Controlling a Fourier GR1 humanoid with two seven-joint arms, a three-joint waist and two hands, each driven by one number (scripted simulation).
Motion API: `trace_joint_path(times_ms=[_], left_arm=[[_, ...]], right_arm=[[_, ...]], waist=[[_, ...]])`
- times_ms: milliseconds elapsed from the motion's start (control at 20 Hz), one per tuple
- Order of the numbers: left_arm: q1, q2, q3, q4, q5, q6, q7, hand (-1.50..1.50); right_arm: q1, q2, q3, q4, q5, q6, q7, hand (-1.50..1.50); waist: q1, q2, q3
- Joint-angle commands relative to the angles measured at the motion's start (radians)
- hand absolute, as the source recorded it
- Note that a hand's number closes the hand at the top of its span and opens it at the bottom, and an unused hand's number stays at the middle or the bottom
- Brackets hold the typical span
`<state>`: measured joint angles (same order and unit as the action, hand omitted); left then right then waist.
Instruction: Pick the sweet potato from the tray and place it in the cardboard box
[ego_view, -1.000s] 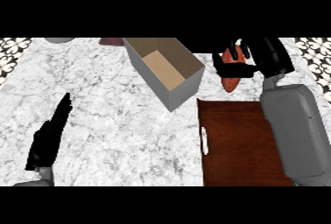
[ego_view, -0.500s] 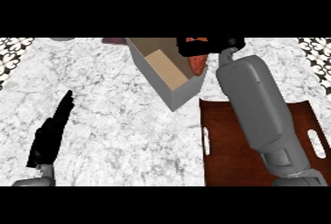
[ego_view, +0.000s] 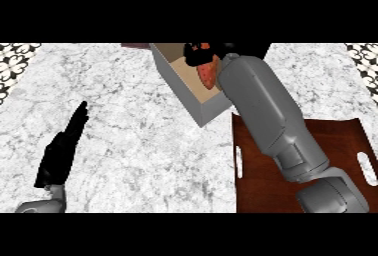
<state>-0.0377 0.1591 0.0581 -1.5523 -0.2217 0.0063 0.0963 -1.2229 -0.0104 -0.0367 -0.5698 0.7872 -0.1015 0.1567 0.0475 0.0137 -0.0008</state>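
The right hand (ego_view: 198, 54) curls round the sweet potato (ego_view: 208, 74) above the cardboard box (ego_view: 193, 95); left of the box, the left hand (ego_view: 63, 150) rests flat, fingers straight.

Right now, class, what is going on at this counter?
The robot's right hand holds the sweet potato over the open cardboard box, just about inside it. The brown tray sits beside the box, under the right forearm. The left hand rests open on the counter at the left.
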Motion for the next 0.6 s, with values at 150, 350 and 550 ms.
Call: trace_joint_path(times_ms=[150, 350, 550], left_arm=[[-0.047, -0.012, -0.016, 0.015, -0.007, -0.004, 0.014, 0.00], [-0.054, 0.018, 0.008, 0.044, 0.002, -0.022, -0.015, 0.00], [-0.041, -0.042, -0.034, 0.051, -0.039, 0.034, -0.035, 0.00]], right_arm=[[-0.075, 0.010, -0.020, 0.247, -0.062, -0.098, 0.020, -1.50], [-0.088, 0.010, -0.052, 0.314, -0.065, -0.142, -0.034, -1.50], [-0.070, 0.010, -0.107, 0.324, -0.121, -0.193, -0.111, -1.50]], waist=[[0.028, 0.009, 0.000], [0.033, 0.016, 0.000], [0.031, 0.019, 0.001]])
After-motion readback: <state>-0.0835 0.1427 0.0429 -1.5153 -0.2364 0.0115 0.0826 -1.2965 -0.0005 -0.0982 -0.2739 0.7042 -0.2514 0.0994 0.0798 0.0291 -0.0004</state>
